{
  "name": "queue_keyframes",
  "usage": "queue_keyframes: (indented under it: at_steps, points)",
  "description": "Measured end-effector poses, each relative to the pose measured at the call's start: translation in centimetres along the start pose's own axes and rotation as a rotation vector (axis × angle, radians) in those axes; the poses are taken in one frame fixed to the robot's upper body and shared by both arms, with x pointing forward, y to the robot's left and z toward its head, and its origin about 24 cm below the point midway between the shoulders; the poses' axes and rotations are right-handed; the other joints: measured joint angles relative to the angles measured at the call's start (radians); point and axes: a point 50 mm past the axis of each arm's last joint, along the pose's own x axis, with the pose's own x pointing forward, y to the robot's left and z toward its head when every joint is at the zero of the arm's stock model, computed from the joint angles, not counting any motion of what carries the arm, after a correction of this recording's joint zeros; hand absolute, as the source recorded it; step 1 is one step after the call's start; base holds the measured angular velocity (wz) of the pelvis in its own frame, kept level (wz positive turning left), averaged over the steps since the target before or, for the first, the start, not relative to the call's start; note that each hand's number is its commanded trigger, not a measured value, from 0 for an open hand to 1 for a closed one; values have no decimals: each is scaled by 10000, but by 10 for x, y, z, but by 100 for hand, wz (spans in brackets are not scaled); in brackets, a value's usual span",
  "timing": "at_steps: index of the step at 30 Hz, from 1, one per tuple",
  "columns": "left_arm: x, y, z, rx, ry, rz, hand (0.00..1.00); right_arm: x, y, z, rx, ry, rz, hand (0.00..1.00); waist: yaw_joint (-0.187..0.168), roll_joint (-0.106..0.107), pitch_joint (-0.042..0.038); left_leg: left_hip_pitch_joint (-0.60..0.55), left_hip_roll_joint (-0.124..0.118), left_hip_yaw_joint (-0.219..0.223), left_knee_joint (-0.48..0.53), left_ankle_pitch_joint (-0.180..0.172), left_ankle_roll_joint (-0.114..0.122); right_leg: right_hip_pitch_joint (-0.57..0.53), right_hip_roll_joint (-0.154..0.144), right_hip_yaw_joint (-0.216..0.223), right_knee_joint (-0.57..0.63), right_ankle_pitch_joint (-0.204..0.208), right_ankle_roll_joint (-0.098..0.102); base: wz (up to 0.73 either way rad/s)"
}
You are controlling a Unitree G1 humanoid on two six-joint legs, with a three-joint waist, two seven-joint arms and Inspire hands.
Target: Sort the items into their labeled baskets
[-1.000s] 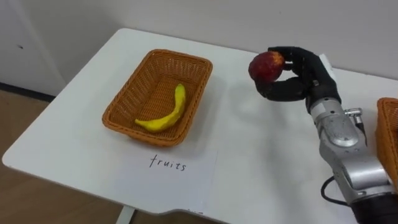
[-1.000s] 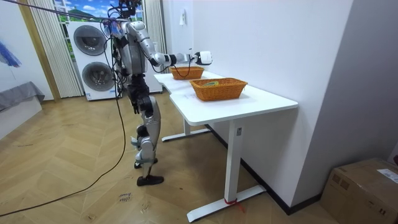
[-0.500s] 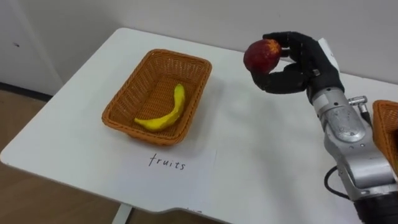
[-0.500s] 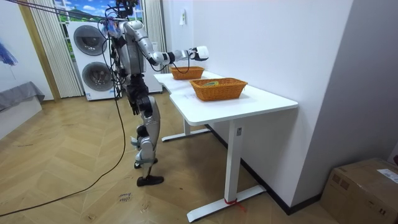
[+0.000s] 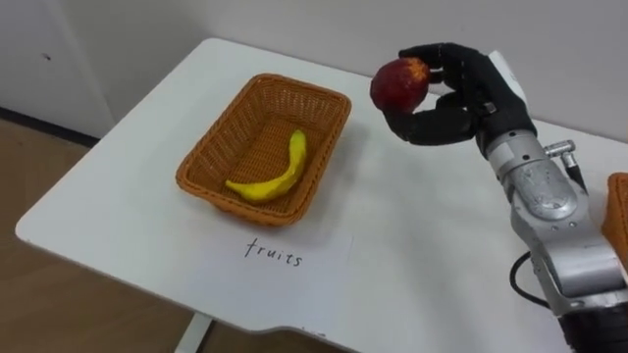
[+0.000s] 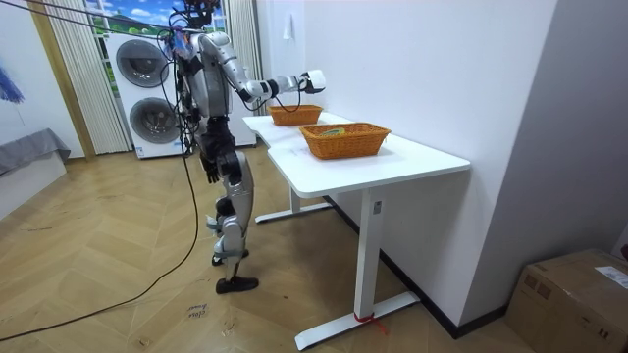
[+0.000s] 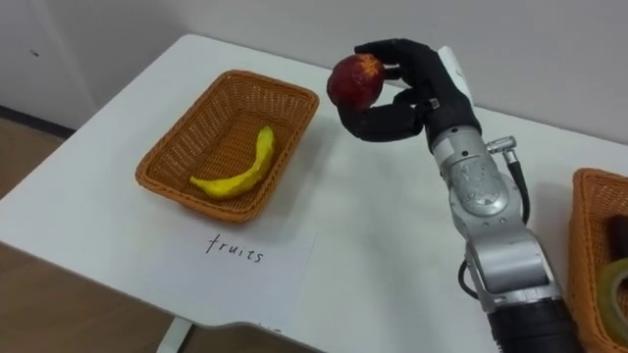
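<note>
My right hand [image 5: 453, 90] [image 7: 404, 86] is shut on a red apple [image 5: 398, 83] [image 7: 354, 79], held in the air above the white table, just right of the fruit basket's far right corner. The wicker fruit basket [image 5: 211, 163] [image 7: 169, 157] stands at the left and holds a yellow banana [image 5: 272, 176] [image 7: 235, 167]. A paper label reading "fruits" [image 5: 275, 253] [image 7: 235, 249] lies in front of it. In the room view I stand at the table's far end with the right hand [image 6: 312, 80] stretched over the far basket [image 6: 294, 115].
A second wicker basket [image 7: 589, 255] [image 5: 618, 211] sits at the right edge, with a dark item and a roll inside. The white table [image 5: 412, 245] has its front edge close to me. In the room view, washing machines [image 6: 142, 88] stand behind me.
My right hand has carried the apple up and to the left, closer to the fruit basket. The whole eye view has shifted a little, so the camera moved too.
</note>
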Motion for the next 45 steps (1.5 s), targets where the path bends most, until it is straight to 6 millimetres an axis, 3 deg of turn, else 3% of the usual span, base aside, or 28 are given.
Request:
queue_keyframes:
  at_steps: [4, 12, 22, 33, 34, 35, 36, 37, 45]
  points:
    - [0, 1, 0, -51, 5, 13, 0, 0, 10, -1, -60, 61, 406, 100, 34, -51, 28, -16, -12, -193, 22, 0, -1, 55, -1, -137, -3, 0, 0, 12]
    - [0, -1, 1, -133, 27, -39, 0, 0, 34, -4, -104, 451, 1416, 100, 511, -54, 57, -48, -18, -164, 23, -2, -3, 61, -3, -197, -13, 0, 0, 0]
    - [-1, 3, -2, -116, 236, 135, 0, 0, 46, -15, -337, 1074, 1959, 100, 1006, -228, 101, -201, -25, -182, 141, -15, -8, 27, -34, -368, -12, 0, 0, 3]
    - [-1, 5, -5, -89, 414, 447, 0, 5, 48, -15, -625, 1194, 2067, 100, 1104, -274, 102, -281, -22, -185, 180, -16, -8, -37, -34, -379, -7, 1, -1, 0]
    - [-1, 5, -6, -80, 432, 464, 0, 5, 49, -15, -627, 1193, 2077, 60, 1108, -271, 104, -281, -22, -185, 180, -16, -9, -38, -34, -379, -8, 1, -1, 0]
    - [-1, 5, -6, -57, 473, 477, 0, 5, 49, -15, -633, 1193, 2100, 42, 1109, -272, 104, -281, -21, -184, 180, -16, -8, -41, -34, -379, -7, 1, -1, 0]
    - [-1, 5, -7, -46, 514, 491, 0, 5, 49, -15, -634, 1193, 2108, 8, 1110, -275, 102, -281, -21, -184, 180, -16, -9, -42, -34, -378, -6, 1, -1, 0]
    - [-1, 5, -7, -29, 532, 500, 0, 5, 49, -15, -609, 1194, 2111, 0, 1114, -276, 101, -282, -21, -184, 177, -16, -9, -45, -32, -369, -5, 1, -1, 0]
    - [-2, 6, -11, 469, 785, 578, 0, 4, 59, -16, -594, 1199, 2485, 0, 1131, -267, 106, -257, -8, -173, 172, -20, -16, -32, -19, -362, -7, 1, -1, 0]
